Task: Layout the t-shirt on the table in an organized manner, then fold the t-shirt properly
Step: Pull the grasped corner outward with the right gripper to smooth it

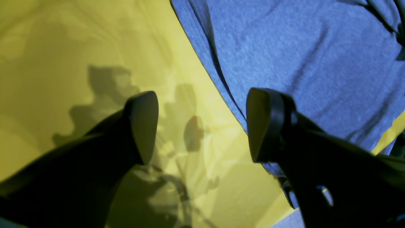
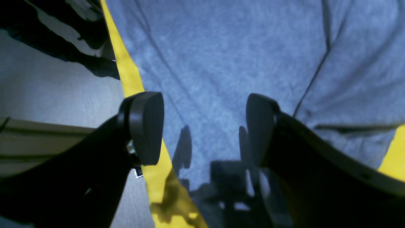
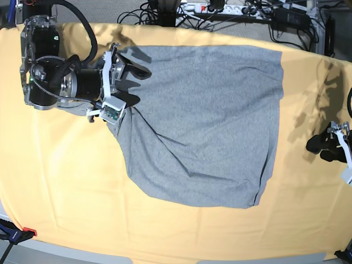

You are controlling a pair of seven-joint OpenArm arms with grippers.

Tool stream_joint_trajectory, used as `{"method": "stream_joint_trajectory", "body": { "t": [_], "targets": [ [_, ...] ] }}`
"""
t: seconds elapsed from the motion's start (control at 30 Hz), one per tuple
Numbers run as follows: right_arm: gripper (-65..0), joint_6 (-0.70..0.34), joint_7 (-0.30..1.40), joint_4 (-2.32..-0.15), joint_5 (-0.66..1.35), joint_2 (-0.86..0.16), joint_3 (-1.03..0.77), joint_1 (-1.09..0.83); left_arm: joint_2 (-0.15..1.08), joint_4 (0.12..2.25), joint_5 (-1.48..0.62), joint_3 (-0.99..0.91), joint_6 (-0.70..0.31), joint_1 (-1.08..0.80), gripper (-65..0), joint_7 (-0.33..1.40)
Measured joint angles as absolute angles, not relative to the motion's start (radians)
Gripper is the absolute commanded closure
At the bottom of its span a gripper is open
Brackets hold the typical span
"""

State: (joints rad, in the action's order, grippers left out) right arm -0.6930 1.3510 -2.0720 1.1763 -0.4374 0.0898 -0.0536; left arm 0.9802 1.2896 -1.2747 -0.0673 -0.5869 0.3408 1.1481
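**Both grippers spread wide over a half-laid shirt**

Right gripper (image 3: 135, 80) hangs with its jaws parted above the upper left part of the t-shirt (image 3: 209, 121), nothing between its fingers; in the right wrist view the two dark pads (image 2: 147, 126) stand well apart over grey fabric, their shadows falling on the cloth below. Left gripper (image 3: 319, 147) sits well off to the other side, just past the shirt's right edge, its jaws likewise apart and empty; the left wrist view shows one pad (image 1: 144, 126) above bare yellow cloth and the other over the shirt's hem. Between the arms, the t-shirt lies plain side up on the table (image 3: 55, 181), its top and right edges fairly straight, its lower left side drawn in and creased with diagonal folds. Cables and a power strip (image 3: 231, 8) lie beyond the table's far edge.
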Motion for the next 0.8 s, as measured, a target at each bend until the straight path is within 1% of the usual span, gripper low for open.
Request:
{"method": "stream_joint_trajectory", "body": {
  "t": [0.03,0.1,0.13,0.2,0.23,0.37,0.4,0.47,0.53,0.63,0.73,0.8],
  "targets": [
    [-35.7,-0.693,1.345,-2.072,1.153,-0.437,0.085,-0.048,0.981,1.290,-1.275,-0.067,-0.587,0.341,-44.3,1.148],
    [-26.8,-0.693,1.338,-2.072,1.123,-0.435,0.048,-0.033,0.981,1.289,-1.274,-0.067,-0.587,0.340,-44.3,1.148],
    [-20.9,-0.693,1.321,-2.072,1.118,-0.435,0.018,-0.025,0.981,1.289,-1.274,-0.067,-0.587,0.340,-44.3,1.148],
    [-4.4,-0.693,1.293,-2.072,1.118,-0.436,-0.054,0.001,0.981,1.290,-1.275,-0.067,-0.587,0.341,-44.3,1.148],
    [0.0,-0.693,1.262,-2.072,1.107,-0.437,-0.096,0.009,0.981,1.290,-1.275,-0.068,-0.587,0.341,-44.3,1.148],
    [0.0,-0.693,1.094,-2.047,0.931,-0.437,-0.210,-0.001,0.981,1.290,-1.264,-0.067,-0.587,0.341,-44.3,1.148],
    [0.0,-0.666,1.070,-2.013,0.876,-0.437,-0.212,-0.001,0.981,1.290,-1.263,-0.067,-0.587,0.341,-44.3,1.148],
    [0.0,-0.649,1.020,-1.914,0.799,-0.434,-0.205,0.000,0.981,1.290,-1.264,-0.067,-0.587,0.341,-44.3,1.148],
    [0.0,-0.648,0.989,-1.798,0.787,-0.432,-0.183,0.000,0.981,1.290,-1.265,-0.067,-0.587,0.341,-44.3,1.148],
    [0.0,-0.648,1.014,-1.664,0.785,-0.429,-0.130,0.006,0.981,1.290,-1.264,-0.067,-0.587,0.341,-44.3,1.148],
    [0.0,-0.649,1.040,-1.634,0.796,-0.430,-0.064,0.005,0.981,1.290,-1.264,-0.067,-0.587,0.341,-44.3,1.148],
    [0.0,-0.689,1.058,-1.634,0.851,-0.432,-0.006,0.008,0.981,1.290,-1.264,-0.067,-0.587,0.341,-44.3,1.148]
  ]
}}
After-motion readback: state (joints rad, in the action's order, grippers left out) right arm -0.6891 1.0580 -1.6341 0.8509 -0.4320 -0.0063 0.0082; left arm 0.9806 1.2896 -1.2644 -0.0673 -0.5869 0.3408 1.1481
